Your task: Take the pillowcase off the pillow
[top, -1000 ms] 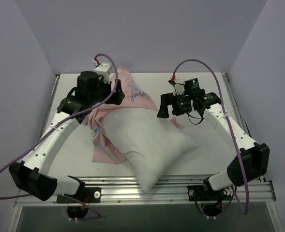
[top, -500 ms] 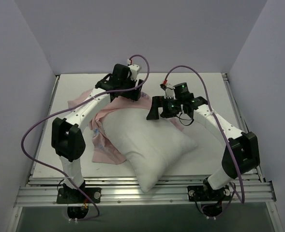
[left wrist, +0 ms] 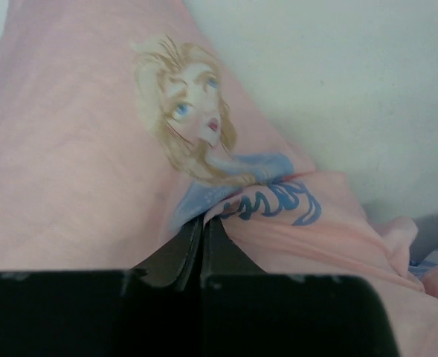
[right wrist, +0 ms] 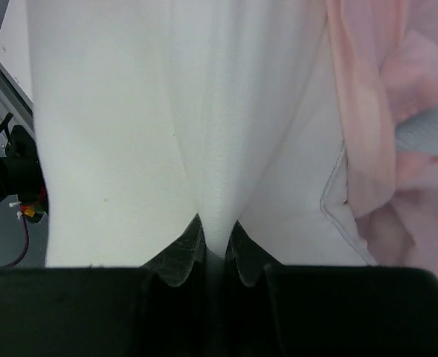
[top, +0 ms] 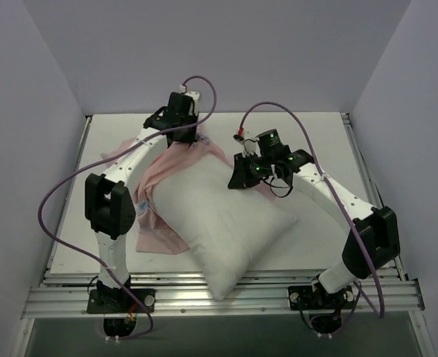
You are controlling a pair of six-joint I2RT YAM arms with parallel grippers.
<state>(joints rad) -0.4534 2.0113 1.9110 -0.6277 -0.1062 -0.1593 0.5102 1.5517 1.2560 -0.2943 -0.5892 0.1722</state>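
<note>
From the overhead camera I see the white table (top: 330,149) with the pillow (top: 226,223) lying across it on a diagonal, one corner hanging over the near rail and the far end pointing toward the back wall. The pillowcase (top: 158,234) is bunched along the pillow's left side and around its far end. It covers only that far end, and most of the white cushion is bare. Both arms reach in toward the far end. The left gripper (top: 191,141) is down on the pink cloth by the back corner, and the right gripper (top: 239,177) is on the pillow's upper right edge. From up there I cannot judge either claw, because the black housings hide the tips. The wrist cameras settle it. On the left wrist, the two fingers (left wrist: 192,242) are pressed together with a fold of pink pillowcase rising right at their tips, so that claw is clamped on the cover. On the right wrist, the tips stand narrow with a ridge of plain white fabric pulled up between them, so that claw is pinching the pillow itself. The pink cover lies off to the right side of that picture, apart from the fingers. Only the left wrist view shows the print: a blonde princess face (left wrist: 192,119) and, just beyond the fingertips, a line of blue script (left wrist: 274,202).
</note>
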